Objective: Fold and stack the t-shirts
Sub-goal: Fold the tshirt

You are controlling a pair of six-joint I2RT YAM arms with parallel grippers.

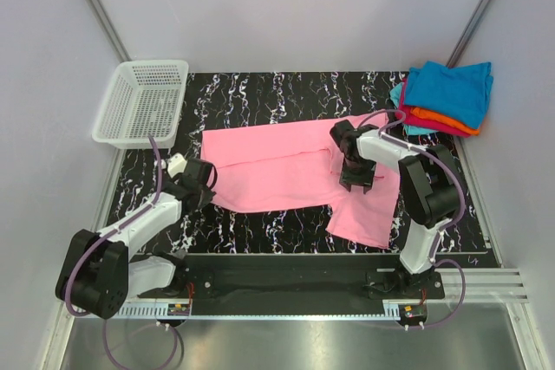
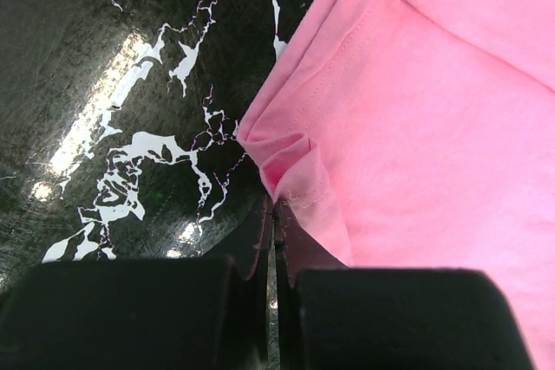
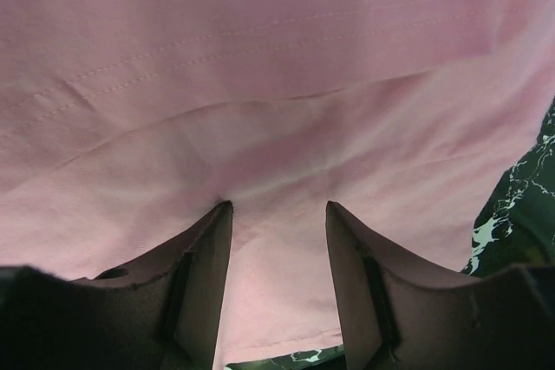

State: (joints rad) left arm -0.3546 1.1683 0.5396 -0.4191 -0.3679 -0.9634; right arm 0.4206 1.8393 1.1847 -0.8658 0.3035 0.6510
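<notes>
The bright pink t-shirt (image 1: 269, 171) lies spread across the middle of the black marbled table (image 1: 260, 97), its far edge folded over and one sleeve hanging toward the near right. My left gripper (image 1: 206, 182) is at the shirt's left edge. In the left wrist view it (image 2: 277, 206) is shut on a small bunched fold of the pink cloth (image 2: 416, 127). My right gripper (image 1: 355, 181) points down onto the shirt's right part. In the right wrist view it (image 3: 278, 205) is open, with both tips touching the pink cloth (image 3: 277, 84).
A stack of folded t-shirts (image 1: 447, 97), teal-blue on top with orange and magenta below, sits at the back right corner. A white mesh basket (image 1: 143, 101) stands at the back left. Grey walls enclose the table.
</notes>
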